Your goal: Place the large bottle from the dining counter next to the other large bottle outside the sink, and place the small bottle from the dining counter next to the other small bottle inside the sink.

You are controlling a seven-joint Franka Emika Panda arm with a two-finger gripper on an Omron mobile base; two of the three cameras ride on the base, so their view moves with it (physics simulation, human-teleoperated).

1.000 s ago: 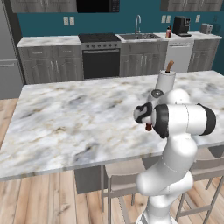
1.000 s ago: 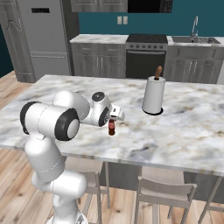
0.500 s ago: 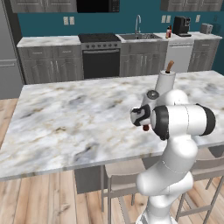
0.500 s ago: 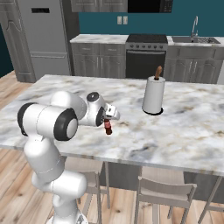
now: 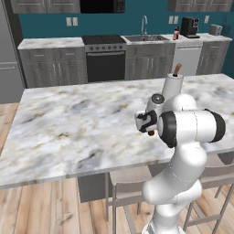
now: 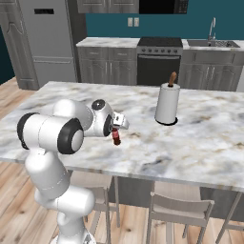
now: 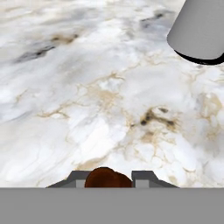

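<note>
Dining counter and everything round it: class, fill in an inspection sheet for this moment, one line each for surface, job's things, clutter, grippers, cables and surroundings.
Surface: marble dining counter, level, no spills seen.
Job's things: small dark bottle held tilted in the gripper over the counter; its rounded top shows between the finger tips in the hand view. Large bottle: on the back counter, right of the sink.
Clutter: paper towel roll upright on its dark base, apart from the bottle.
Grippers: gripper shut on the small dark bottle.
Cables: nothing seen.
Surroundings: sink with tap on the back counter, stove beside it, stools under the counter's front.
</note>
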